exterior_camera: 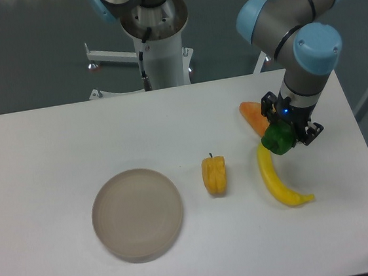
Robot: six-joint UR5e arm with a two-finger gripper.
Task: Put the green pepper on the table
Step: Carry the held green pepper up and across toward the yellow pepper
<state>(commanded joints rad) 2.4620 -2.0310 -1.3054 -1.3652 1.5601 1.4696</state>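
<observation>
On the white desk, a round plate lies at 7 o'clock, a yellow pepper near centre, a banana at 4 o'clock. At 3 o'clock the claw grips the green pepper, beside an orange carrot.

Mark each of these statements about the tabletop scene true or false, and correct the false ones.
1. The gripper holds the green pepper. True.
2. The plate has the yellow pepper on it. False: the plate is bare; the yellow pepper sits on the table to its right.
3. A banana lies just below the green pepper. True.
4. The orange vegetable lies left of the plate. False: it is at the right, beside the gripper.
</observation>
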